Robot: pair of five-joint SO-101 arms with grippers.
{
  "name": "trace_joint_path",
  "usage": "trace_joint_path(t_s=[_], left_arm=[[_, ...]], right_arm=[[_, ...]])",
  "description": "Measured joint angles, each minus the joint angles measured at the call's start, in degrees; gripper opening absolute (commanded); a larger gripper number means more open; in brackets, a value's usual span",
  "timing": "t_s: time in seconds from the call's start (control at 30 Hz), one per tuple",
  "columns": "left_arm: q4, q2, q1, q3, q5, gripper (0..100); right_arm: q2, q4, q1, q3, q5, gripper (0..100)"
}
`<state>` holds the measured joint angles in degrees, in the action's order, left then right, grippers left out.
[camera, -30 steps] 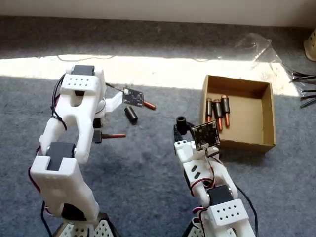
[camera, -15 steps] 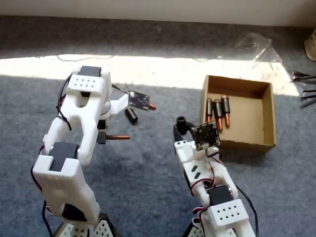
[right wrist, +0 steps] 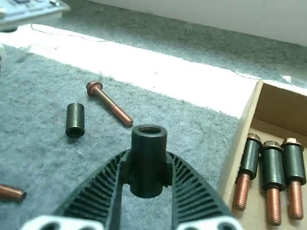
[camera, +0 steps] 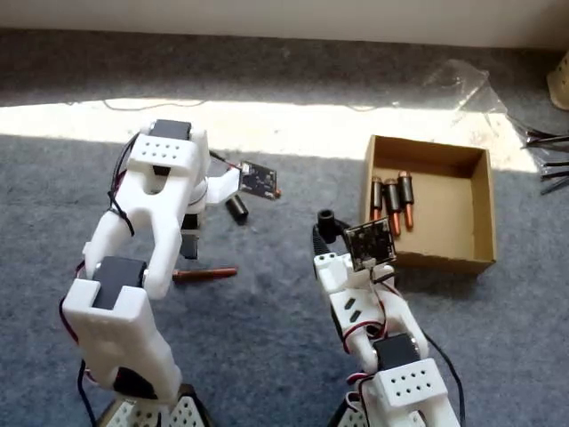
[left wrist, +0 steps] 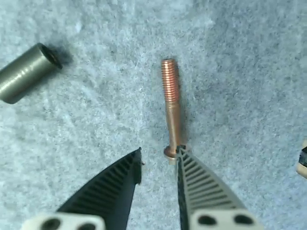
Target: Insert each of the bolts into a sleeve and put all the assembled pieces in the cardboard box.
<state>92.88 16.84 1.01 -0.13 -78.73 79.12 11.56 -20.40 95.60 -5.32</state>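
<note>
A copper bolt [left wrist: 171, 103] lies loose on the grey carpet, its head just off one fingertip of my open left gripper [left wrist: 159, 150]. From above, this bolt [camera: 204, 274] rests beside the left arm. An empty dark sleeve [camera: 236, 209] lies nearby, with a second bolt [right wrist: 108, 102] next to it. My right gripper [right wrist: 147, 165] is shut on a black sleeve [right wrist: 148, 153], held upright with its bore up, just left of the cardboard box [camera: 427, 149]. Three assembled pieces [camera: 392, 203] lie inside the box.
A crumpled clear plastic bag [camera: 462, 82] lies behind the box. Black tools [camera: 547, 140] poke in at the right edge. A sunlit strip crosses the carpet at the back. Open carpet spreads between the two arms.
The left gripper held the bolt out sideways; it has since opened, and the bolt has dropped to the carpet. The left arm shifted slightly right. The right arm stayed still.
</note>
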Motion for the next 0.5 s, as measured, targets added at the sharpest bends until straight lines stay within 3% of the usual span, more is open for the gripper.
trace_joint_path(t_s=[0.3, 0.37, 0.5], left_arm=[[-0.4, 0.0, 2.5, 0.0, 1.4, 12], [-0.5, 0.0, 4.1, 0.0, 6.6, 12], [-0.6, 0.0, 6.2, -1.0, 26.3, 12]], right_arm=[[0.0, 0.0, 0.0, 0.0, 0.0, 0.5], [0.0, 0.0, 0.0, 0.0, 0.0, 0.5], [0.0, 0.0, 0.0, 0.0, 0.0, 0.5]])
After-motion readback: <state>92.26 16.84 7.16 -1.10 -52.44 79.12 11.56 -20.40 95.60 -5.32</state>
